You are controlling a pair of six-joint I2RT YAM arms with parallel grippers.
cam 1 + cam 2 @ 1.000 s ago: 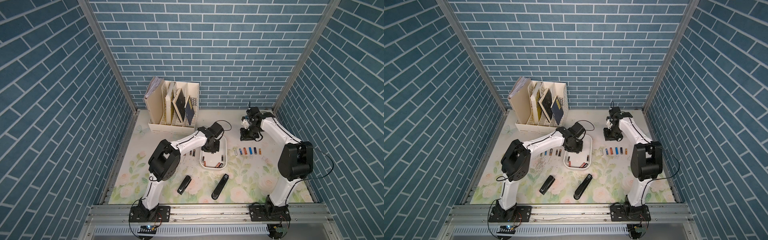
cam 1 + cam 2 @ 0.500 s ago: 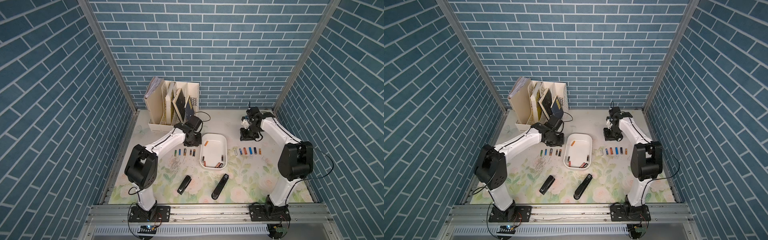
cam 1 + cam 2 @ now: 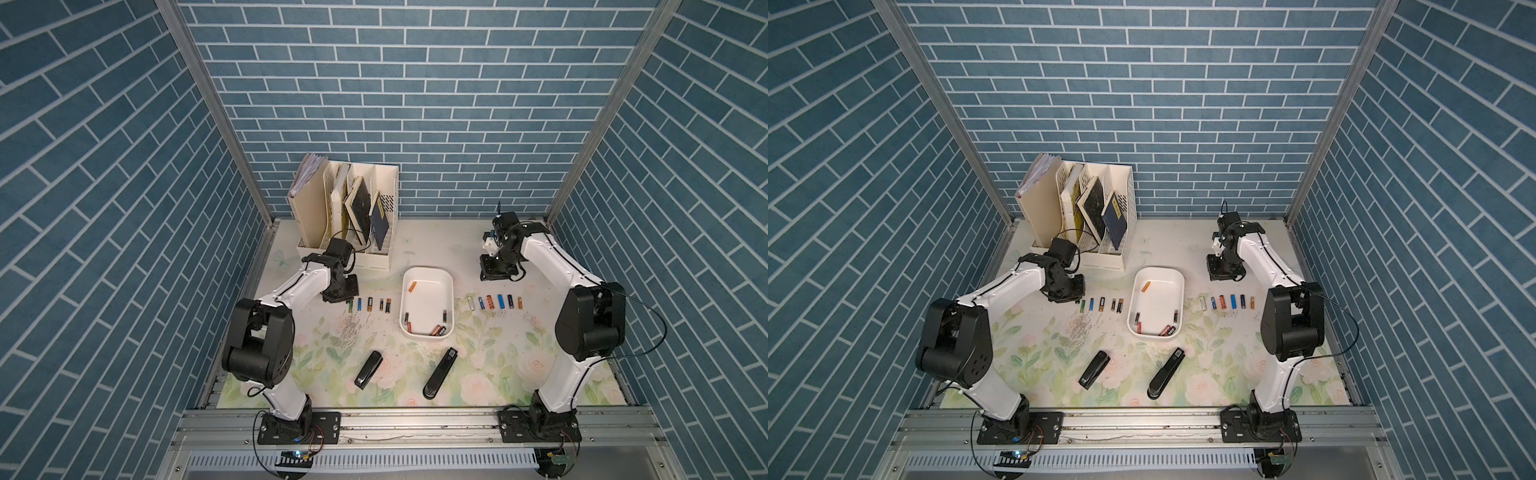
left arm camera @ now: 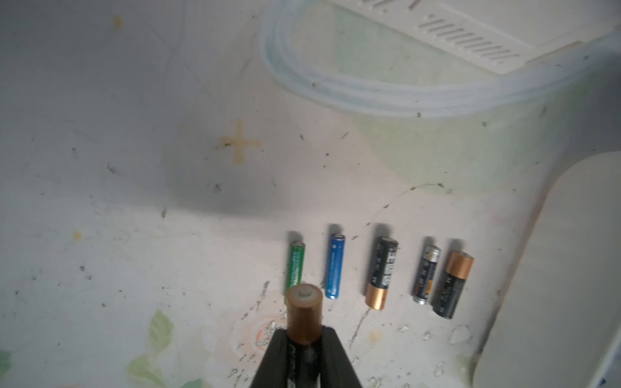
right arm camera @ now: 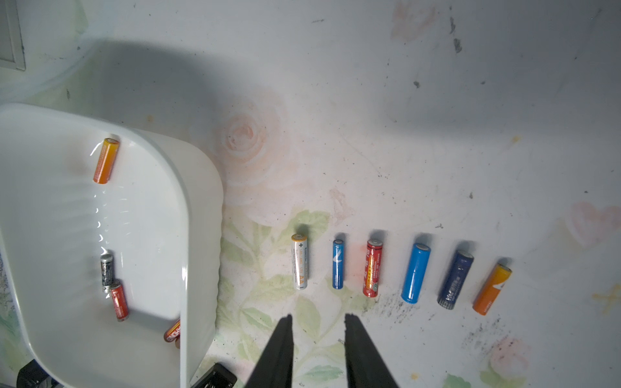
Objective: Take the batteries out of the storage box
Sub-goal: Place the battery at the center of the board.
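i had the left fingers clamped on a copper-topped battery, gripped low on its body so the button end stuck out ahead of the tips where the wrist camera could see it. it hung at the open end of the left row, right by the green one, which i took for the slot i meant it for. five batteries lay there side by side, not all pointing the same way, and a sixth would carry the line on away from the box. how far above the counter it hung i could not tell.

the box sat mid-counter between the two rows, within reach of both arms, which made sense if each side fed its own line. it was not empty: an orange battery lay alone toward one end and a handful more huddled at the other (some against the wall, awkward to pinch).

the right fingers stood apart with nothing between them, over bare counter just beside the box and near the white battery that began the right row of six. parked there, i judged, they were ready to dip into the box next. the job looked a bit over halfway done.
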